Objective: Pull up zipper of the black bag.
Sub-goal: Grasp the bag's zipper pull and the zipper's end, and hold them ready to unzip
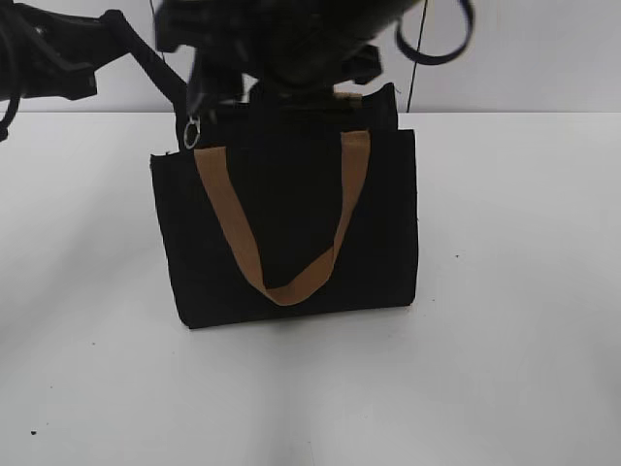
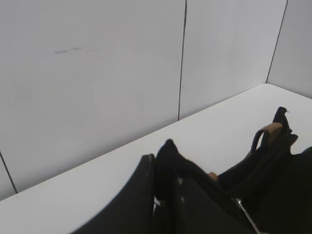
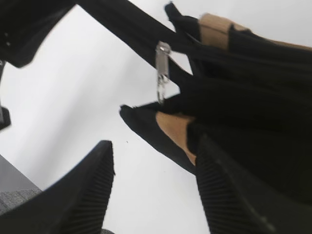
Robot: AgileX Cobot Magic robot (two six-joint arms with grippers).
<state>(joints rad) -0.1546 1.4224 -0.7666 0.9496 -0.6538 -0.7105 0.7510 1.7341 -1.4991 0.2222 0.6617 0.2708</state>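
The black bag stands upright on the white table, its tan handle hanging down the front. The silver zipper pull dangles at the bag's top left corner; in the right wrist view it hangs from the black zip line. My left gripper is shut on the black fabric end of the bag at that corner. My right gripper is open and empty, just above the pull, with the bag's edge and a tan strap between its fingers. In the exterior view both arms crowd the bag's top.
The white table runs all round the bag. A grey panelled wall stands behind. A dark blue cable loop hangs at the top right. The bag's far end with a tan strap shows in the left wrist view.
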